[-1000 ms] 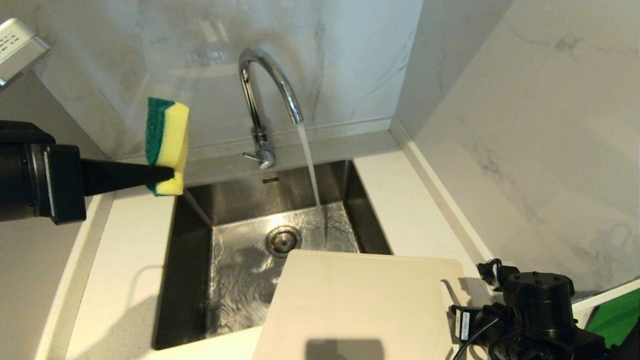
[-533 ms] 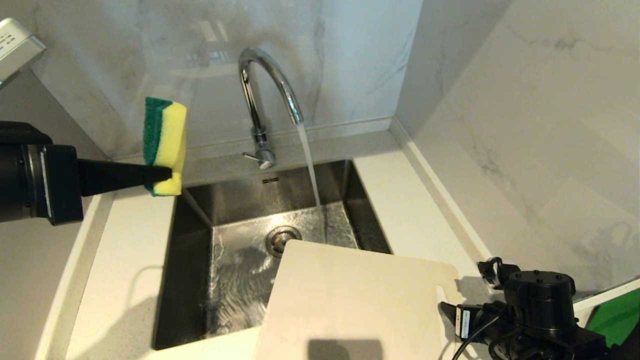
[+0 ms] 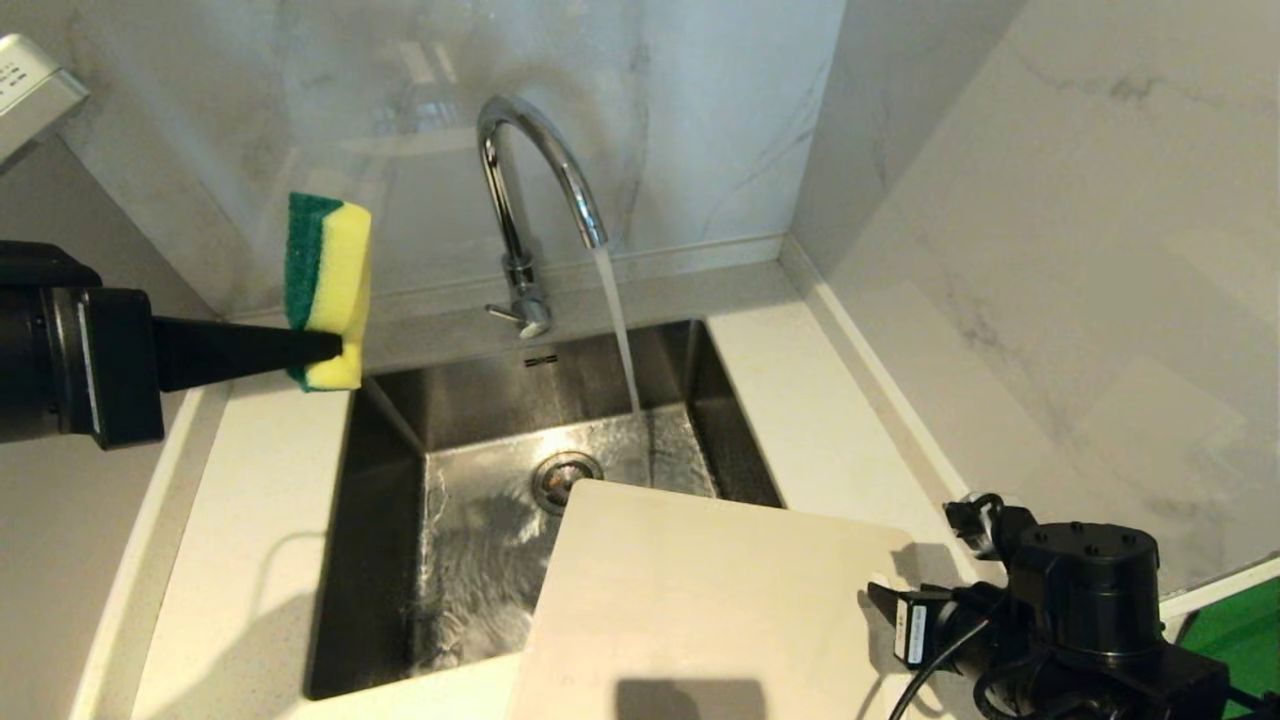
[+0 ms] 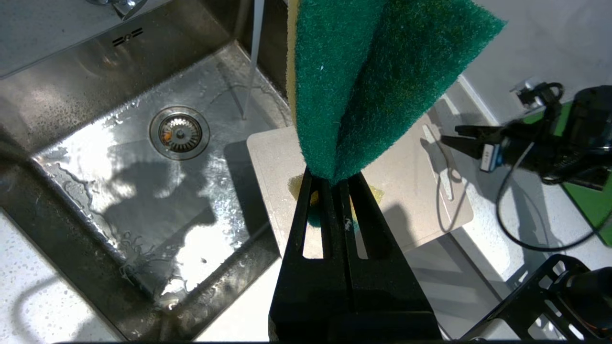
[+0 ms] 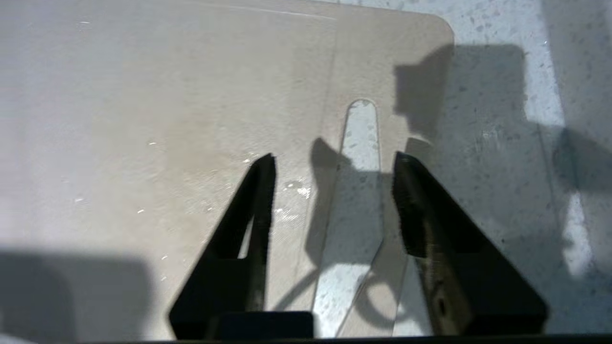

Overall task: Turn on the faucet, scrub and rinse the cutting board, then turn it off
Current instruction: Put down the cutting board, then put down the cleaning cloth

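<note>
One green-and-yellow rectangular sponge point(image 3: 328, 290), one faucet, one sink, one cutting board and two grippers are in view. At the far left, the black left gripper point(image 3: 335, 348) reaches in level over the white speckled countertop point(image 3: 250, 520), its fingers pressed together on the lower end of the sponge, which stands upright above the sink's left rim. In the left wrist view the sponge's green scouring face point(image 4: 373, 81) fills the space above the clamped fingers.

Next comes the tall shiny chrome gooseneck faucet point(image 3: 530, 190), standing behind the sink with its small side lever pointing left; a stream of water point(image 3: 622, 330) runs from its arched spout into the rectangular stainless-steel sink point(image 3: 480, 520), whose wet floor holds one round drain point(image 3: 565, 478).

The large flat cream-white plastic cutting board point(image 3: 700, 610) lies across the sink's near right corner, one end over the basin and the other on the counter. It has rounded corners, an oblong handle slot point(image 5: 361, 143) and a faint yellowish stain.

At the far right, the black right gripper point(image 5: 334, 165) hovers just above the board's slotted end, fingers apart, one over the board's face and one at the slot's outer strip, gripping nothing.
</note>
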Robot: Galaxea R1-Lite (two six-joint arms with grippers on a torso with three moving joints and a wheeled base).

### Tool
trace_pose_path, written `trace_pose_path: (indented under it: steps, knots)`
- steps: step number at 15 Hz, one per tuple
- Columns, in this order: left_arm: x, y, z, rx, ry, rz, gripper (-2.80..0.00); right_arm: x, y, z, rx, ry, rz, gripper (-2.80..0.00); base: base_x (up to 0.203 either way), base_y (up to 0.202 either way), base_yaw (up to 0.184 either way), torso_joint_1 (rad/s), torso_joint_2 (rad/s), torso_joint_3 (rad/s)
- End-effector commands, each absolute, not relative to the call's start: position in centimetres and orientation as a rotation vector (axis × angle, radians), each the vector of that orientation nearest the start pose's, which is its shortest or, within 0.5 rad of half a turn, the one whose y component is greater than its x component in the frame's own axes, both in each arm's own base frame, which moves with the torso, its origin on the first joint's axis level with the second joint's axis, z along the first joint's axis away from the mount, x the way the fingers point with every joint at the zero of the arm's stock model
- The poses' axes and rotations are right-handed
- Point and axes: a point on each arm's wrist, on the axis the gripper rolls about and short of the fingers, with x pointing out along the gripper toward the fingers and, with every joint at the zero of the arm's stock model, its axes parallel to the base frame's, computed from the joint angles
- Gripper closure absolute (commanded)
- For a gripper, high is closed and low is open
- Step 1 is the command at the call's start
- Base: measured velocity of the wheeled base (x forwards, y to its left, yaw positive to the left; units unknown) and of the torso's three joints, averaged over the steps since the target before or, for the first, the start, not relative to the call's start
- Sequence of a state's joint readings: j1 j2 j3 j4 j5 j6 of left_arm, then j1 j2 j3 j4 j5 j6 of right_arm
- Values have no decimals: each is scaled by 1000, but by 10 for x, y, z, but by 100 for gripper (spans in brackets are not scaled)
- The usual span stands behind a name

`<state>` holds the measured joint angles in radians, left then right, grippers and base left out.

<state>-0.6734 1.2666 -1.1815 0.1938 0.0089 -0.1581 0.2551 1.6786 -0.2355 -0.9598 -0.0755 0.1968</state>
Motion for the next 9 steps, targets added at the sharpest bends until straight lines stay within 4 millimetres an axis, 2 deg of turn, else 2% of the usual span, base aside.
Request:
trace_pose_path:
  steps: [1,3,7,9]
  knots:
    - [148,-118,318,-58,319,-636,0,196,52,118,137,418,155,0,0,0,0,0,0,0]
    - [147,-117,319,-57,318,-638,0,174,47,148,158,361,169,0,0,0,0,0,0,0]
    - [147,-117,319,-57,316,-638,0,104,28,215,188,308,210,0,0,0,0,0,0,0]
    - [147,-117,319,-57,316,-638,0,70,19,237,202,273,222,0,0,0,0,0,0,0]
